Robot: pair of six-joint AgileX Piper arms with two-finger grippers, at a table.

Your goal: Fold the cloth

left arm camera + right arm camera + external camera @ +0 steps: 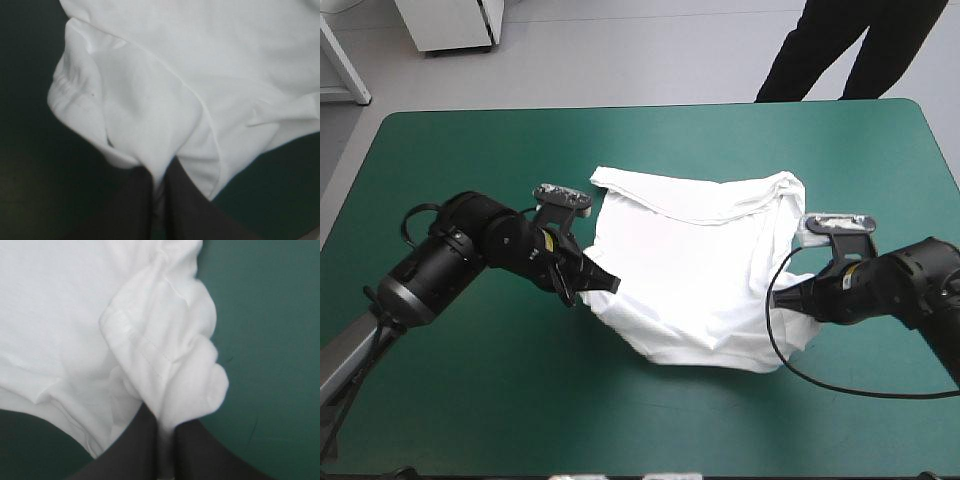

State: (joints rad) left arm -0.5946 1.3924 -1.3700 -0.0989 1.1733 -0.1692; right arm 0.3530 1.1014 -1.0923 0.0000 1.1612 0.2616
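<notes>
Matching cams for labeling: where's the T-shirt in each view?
High view: T-shirt lies mid-table, between left gripper and right gripper.
Left wrist view: T-shirt spreads ahead of the gripper, a fold pinched in its shut jaws.
Right wrist view: T-shirt ahead, a stitched hem pinched in the jaws.
Shared landmark: the teal-green cover bordering it.

Bright even light, T-shirt (692, 268) glaring white

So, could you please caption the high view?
Left claw and right claw each pinch a side of the white T-shirt on the teal-green table.
</notes>
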